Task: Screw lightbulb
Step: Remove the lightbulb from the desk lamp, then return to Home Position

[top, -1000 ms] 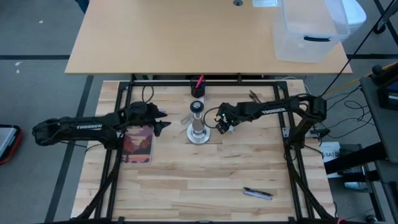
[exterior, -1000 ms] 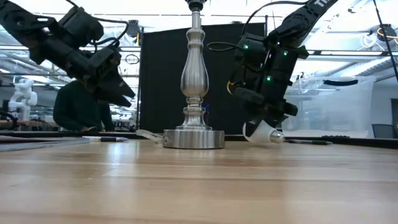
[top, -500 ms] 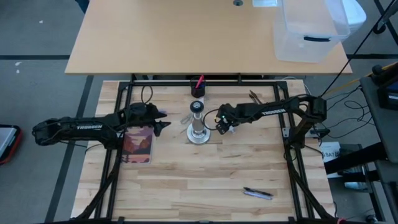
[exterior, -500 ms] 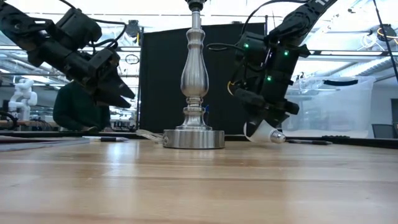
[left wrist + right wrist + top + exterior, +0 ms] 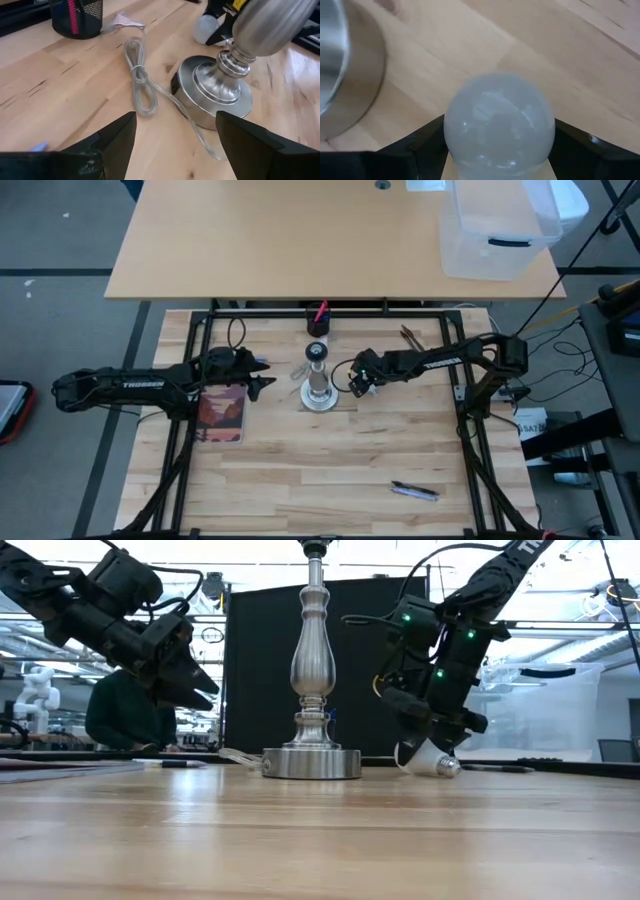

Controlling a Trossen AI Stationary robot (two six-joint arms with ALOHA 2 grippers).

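The frosted white lightbulb sits in my right gripper, just right of the silvery socket stand, low over the table. It lies almost level, and its silvery screw base points toward the table's right edge. In the right wrist view the globe fills the gap between the two fingers. The stand rests on its round disc foot. My left gripper is open and empty, raised to the left of the stand. The left wrist view shows its fingers apart, facing the foot. My right gripper pinches the bulb's round globe between its two fingers, one on each side. The fingers come from above, slanting down. The bulb lies nearly level below them. I cannot tell whether it touches the table.
A clear cord runs looped from the stand's foot toward a black mesh cup with a red pen behind the stand. A reddish card lies under the left arm. A pen lies near the front right.
My right gripper has gone down a little and slightly toward the table's right edge with the bulb. The bulb is now lower and lies closer to level. My left gripper has stayed at about the same height.
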